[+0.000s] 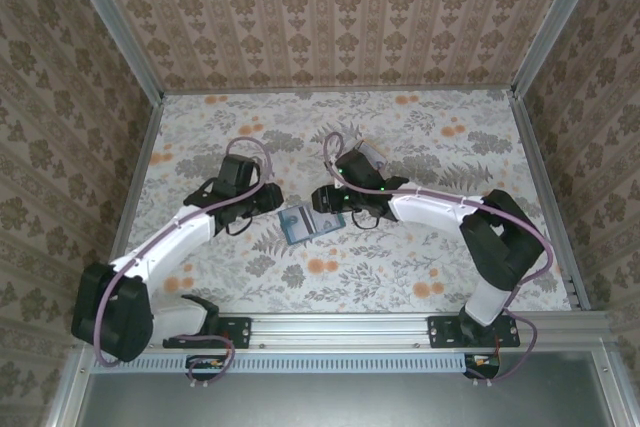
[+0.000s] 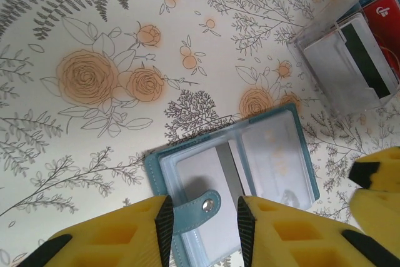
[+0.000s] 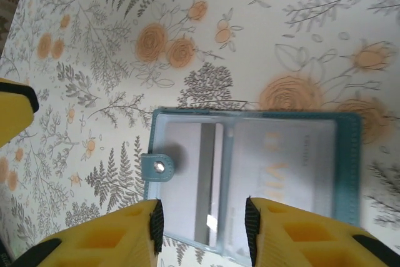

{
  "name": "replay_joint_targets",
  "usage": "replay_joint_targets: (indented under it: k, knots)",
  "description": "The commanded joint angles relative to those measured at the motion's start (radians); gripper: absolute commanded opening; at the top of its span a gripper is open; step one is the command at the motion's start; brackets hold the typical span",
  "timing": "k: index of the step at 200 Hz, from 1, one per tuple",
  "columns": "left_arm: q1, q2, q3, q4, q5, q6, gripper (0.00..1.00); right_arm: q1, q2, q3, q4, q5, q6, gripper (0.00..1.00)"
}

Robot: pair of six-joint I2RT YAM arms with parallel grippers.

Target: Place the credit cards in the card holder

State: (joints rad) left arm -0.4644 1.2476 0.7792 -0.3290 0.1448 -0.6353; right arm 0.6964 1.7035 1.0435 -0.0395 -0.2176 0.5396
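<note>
Yellow left fingers [image 2: 156, 226] and right fingers [image 3: 150, 232] hang spread above the open teal-blue card holder [image 2: 154, 173], middle of the floral surface [image 2: 94, 29]; red, grey-white cards [image 2: 340, 60] nearby.

Bright, even, diffuse light; faint soft shadows; sharp, slightly pale close-ups.

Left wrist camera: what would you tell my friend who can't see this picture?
An open teal-blue folding card holder with clear plastic pockets lies flat on a flower-patterned table, its snap tab between the parted yellow fingers of the left gripper. At the top right, a clear plastic box holds grey-white and red credit cards.
</note>
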Motion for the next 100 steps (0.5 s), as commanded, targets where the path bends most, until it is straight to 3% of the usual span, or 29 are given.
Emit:
replay_joint_targets:
  k: [1,50,100]
  knots:
    - [0.002,0.082,0.054,0.012,0.023,0.048,0.36,-0.008,-0.027,-0.043,-0.063,-0.04,-0.059,0.39]
    - [0.002,0.364,0.242,-0.066,0.088,0.139,0.31,-0.007,-0.022,-0.157,-0.026,-0.084,-0.032,0.28]
    - [0.032,0.445,0.195,-0.044,0.134,0.142,0.25,-0.006,0.051,-0.173,0.005,-0.08,-0.023,0.27]
